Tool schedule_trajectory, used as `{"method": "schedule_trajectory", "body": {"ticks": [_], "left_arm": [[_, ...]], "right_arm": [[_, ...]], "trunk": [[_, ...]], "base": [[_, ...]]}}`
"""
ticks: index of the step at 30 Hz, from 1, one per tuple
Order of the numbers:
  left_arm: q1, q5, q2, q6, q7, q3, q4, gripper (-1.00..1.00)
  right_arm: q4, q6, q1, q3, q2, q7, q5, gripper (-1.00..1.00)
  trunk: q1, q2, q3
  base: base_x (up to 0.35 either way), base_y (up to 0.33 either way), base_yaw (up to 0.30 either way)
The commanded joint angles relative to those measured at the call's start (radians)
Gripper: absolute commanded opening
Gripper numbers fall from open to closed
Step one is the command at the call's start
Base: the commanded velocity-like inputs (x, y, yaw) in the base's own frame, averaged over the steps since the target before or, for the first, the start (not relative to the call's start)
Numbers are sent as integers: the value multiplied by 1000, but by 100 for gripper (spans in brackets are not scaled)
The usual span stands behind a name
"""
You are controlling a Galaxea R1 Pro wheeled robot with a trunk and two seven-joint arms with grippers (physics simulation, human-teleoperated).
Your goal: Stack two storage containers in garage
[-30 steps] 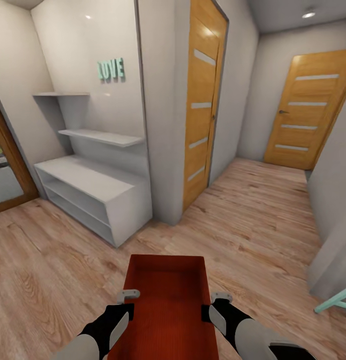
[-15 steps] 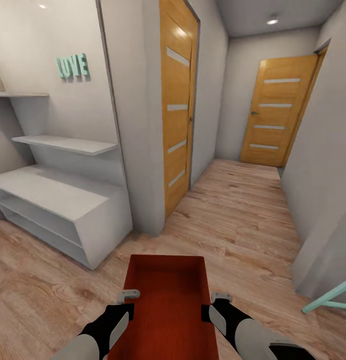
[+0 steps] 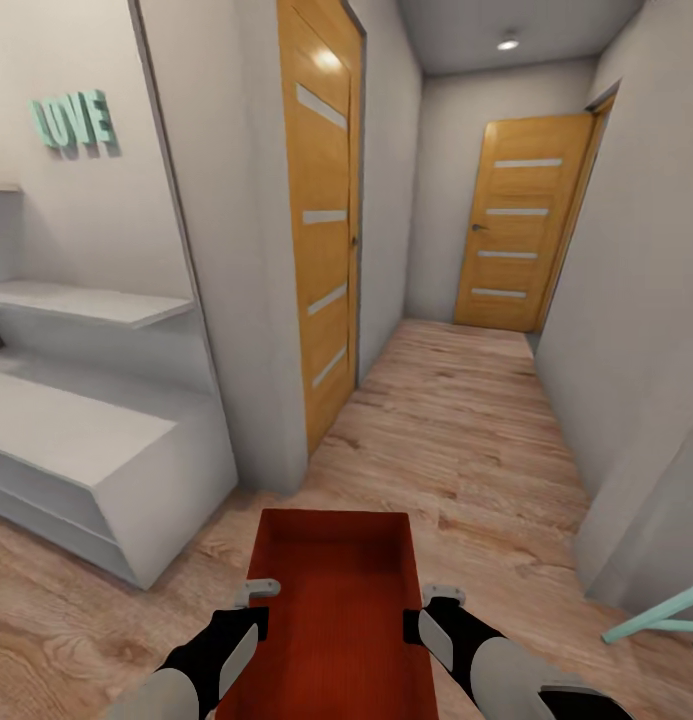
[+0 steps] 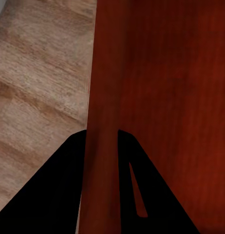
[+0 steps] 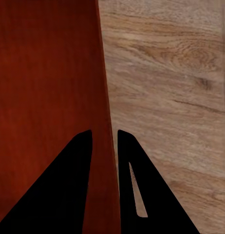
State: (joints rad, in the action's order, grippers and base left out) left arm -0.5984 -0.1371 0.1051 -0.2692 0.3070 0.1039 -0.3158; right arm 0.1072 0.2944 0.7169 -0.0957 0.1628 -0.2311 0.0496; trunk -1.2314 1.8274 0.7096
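Observation:
I carry one red-orange storage container (image 3: 336,590) low in front of me, open side up, its long side pointing ahead, above the light wood-plank floor (image 3: 466,430). My left gripper (image 3: 256,592) is shut on its left wall and my right gripper (image 3: 442,597) on its right wall. In the left wrist view the ribbed red wall (image 4: 105,87) runs between the two black fingers of the left gripper (image 4: 102,132). The right wrist view has the container's wall (image 5: 103,87) pinched in the right gripper (image 5: 103,131), with plank floor beside it.
A narrow hallway runs ahead to an open wooden door (image 3: 516,240). Another wooden door (image 3: 321,250) stands on the left wall. A white shelf unit (image 3: 86,450) under a teal LOVE sign (image 3: 74,122) sits at the left. A grey wall (image 3: 636,300) and a teal bar (image 3: 656,620) are on the right.
The whole view has swung to the right: the shelf unit and the doors have slid left in the picture. The container and both grippers keep the same place in front of me.

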Motion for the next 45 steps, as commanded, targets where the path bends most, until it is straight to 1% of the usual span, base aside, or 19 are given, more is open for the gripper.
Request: {"method": "schedule_trajectory", "body": {"ticks": [1, 38, 45], "left_arm": [[0, -41, -2, -41, -80, 3, 0, -100], [0, -40, -2, -41, -80, 3, 0, -100], [0, -40, -2, -41, -80, 3, 0, -100]], "right_arm": [[5, -50, 1, 1, -8, -4, 10, -100], [5, -50, 1, 1, -7, -4, 10, -100], [-10, -50, 1, 2, -6, -4, 10, -100]], "trunk": [[-1, 0, 1], [-1, 0, -4], [-1, 0, -3]], "base": [[339, 83, -277], [336, 80, -287], [334, 77, -196]]}}
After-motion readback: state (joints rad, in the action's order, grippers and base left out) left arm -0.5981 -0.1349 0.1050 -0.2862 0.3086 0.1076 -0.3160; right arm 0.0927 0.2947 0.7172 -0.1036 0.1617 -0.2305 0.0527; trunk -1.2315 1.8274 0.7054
